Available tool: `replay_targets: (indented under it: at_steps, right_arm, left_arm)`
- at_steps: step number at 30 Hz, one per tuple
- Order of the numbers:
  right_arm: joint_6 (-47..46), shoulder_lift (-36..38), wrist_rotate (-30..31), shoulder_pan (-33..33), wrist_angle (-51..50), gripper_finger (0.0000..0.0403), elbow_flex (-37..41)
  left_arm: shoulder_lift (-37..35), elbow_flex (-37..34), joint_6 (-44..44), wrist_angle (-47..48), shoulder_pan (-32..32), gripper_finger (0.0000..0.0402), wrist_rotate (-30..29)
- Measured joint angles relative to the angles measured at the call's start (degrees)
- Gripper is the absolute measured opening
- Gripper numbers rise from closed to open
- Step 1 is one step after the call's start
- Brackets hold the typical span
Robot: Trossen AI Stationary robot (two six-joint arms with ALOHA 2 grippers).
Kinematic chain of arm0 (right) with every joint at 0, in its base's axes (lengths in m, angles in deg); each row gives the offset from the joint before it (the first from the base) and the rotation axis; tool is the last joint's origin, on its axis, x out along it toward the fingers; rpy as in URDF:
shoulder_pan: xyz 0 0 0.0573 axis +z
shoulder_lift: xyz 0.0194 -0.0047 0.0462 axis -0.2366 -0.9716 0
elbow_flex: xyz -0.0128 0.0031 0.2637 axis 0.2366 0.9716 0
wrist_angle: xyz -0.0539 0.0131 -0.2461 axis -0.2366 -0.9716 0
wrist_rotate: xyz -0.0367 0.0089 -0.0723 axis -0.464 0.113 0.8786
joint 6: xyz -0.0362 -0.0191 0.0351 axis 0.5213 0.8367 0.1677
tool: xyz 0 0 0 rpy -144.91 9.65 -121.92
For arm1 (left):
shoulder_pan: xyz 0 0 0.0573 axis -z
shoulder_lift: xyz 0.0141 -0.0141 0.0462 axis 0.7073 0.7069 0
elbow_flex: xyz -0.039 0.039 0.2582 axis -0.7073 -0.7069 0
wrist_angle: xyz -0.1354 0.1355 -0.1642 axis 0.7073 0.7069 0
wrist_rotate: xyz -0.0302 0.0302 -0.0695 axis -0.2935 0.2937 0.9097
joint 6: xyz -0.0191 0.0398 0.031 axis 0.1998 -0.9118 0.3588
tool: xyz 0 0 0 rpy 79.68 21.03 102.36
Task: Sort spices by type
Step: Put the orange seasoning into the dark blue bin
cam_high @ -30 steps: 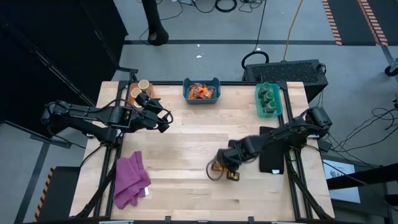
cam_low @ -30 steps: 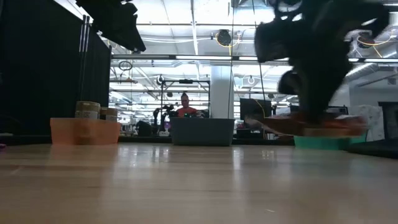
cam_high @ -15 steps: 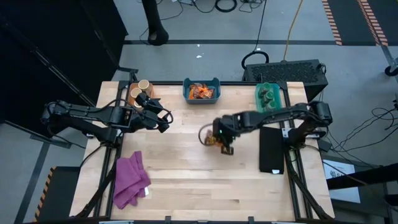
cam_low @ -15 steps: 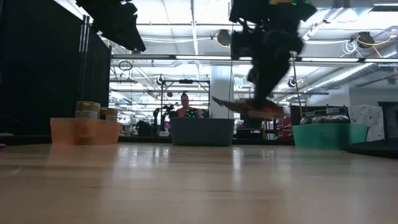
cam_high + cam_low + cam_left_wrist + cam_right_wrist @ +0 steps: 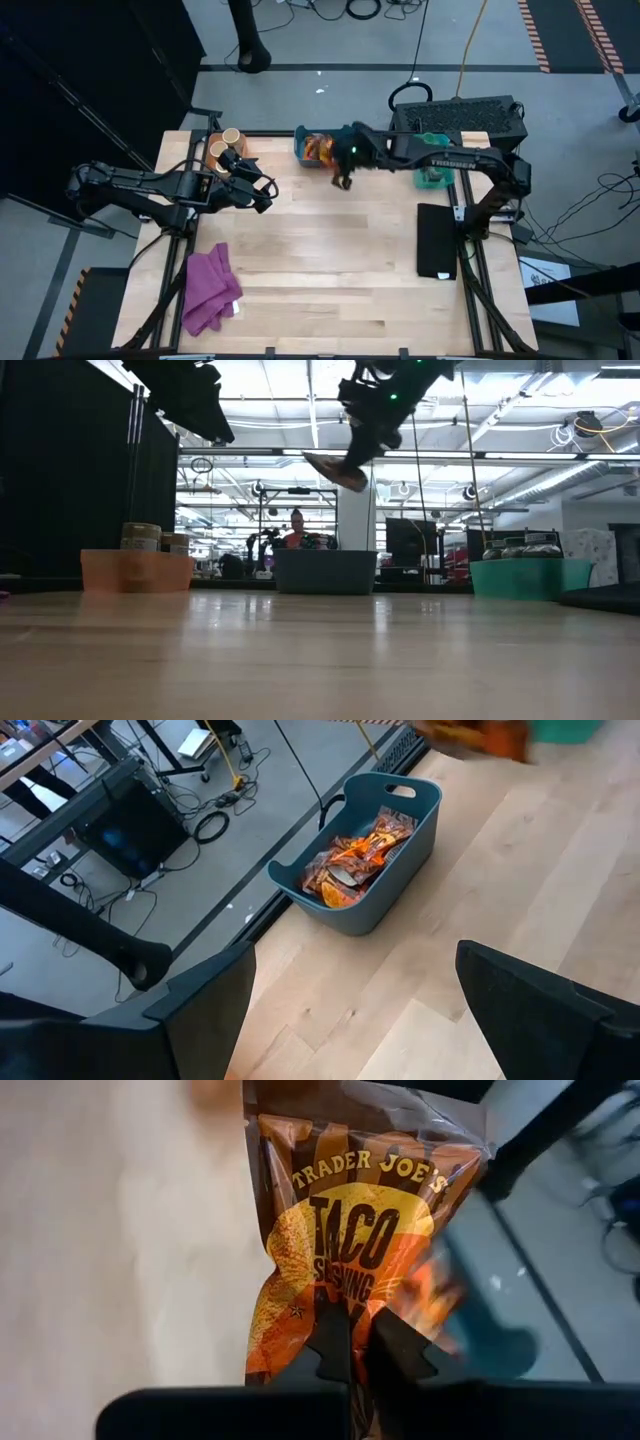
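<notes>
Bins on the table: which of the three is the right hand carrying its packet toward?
The blue bin, middle of the far edge. The right hand holds a packet beside it; the orange bin and teal bin sit farther off.

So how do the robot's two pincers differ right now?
The right pincer is shut on an orange taco seasoning packet; the left pincer is open and holds nothing. The right pincer reaches out beside the blue bin at the table's far edge, while the left pincer waits near the orange bin with its tan jars. Both are dark, two-fingered pincers.
</notes>
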Motion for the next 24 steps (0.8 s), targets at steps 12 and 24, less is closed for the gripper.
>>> replay_targets:
  at_steps: [12, 24]
  right_arm:
    - [-10.0, -5.1, 4.2, -8.9, 19.0, 0.0002, 0.0]
    - [-25.6, -14.3, 7.9, -12.9, 14.7, 0.0003, 0.0]
  left_arm:
    - [0.0, 0.0, -0.9, 0.0, 0.0, 0.0349, 0.0]
    - [0.0, 0.0, -1.0, 0.1, 0.0, 0.0349, -0.2]
